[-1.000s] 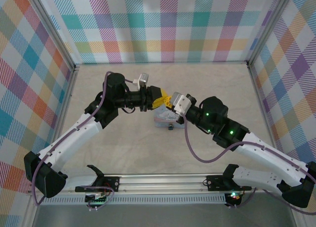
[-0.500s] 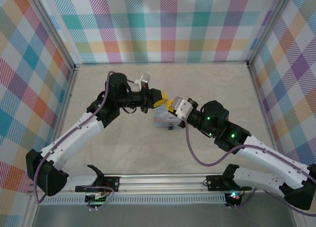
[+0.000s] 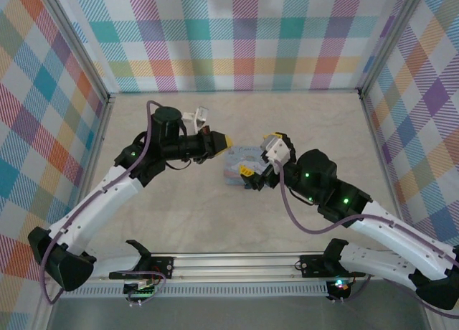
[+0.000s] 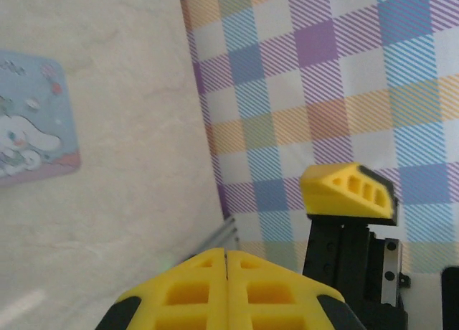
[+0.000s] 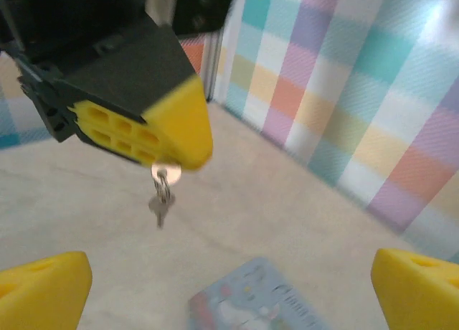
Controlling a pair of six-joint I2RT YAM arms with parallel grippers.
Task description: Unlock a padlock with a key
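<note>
Metal key (image 5: pixel 159 208) dangles by its ring (image 5: pixel 164 178) from another key in the clenched left gripper (image 5: pixel 176 147) near the tin (image 5: pixel 251 305); right gripper (image 5: pixel 231 290) stands released. Light and apt to swing, it looks best pinched at its bow.

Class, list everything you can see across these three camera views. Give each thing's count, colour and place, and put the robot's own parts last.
keys: two made out, silvery, one in the left gripper's fingertips, the other hanging from it on a ring
tin box: one, pale blue with a cartoon print, on the table between the grippers
table: one, beige
walls: three, pastel plaid, around the table
rail: one, silver, at the table's near edge
left gripper: one, yellow and black, shut on a key, left of the tin box
right gripper: one, yellow and black, open, at the tin box's right side
</note>
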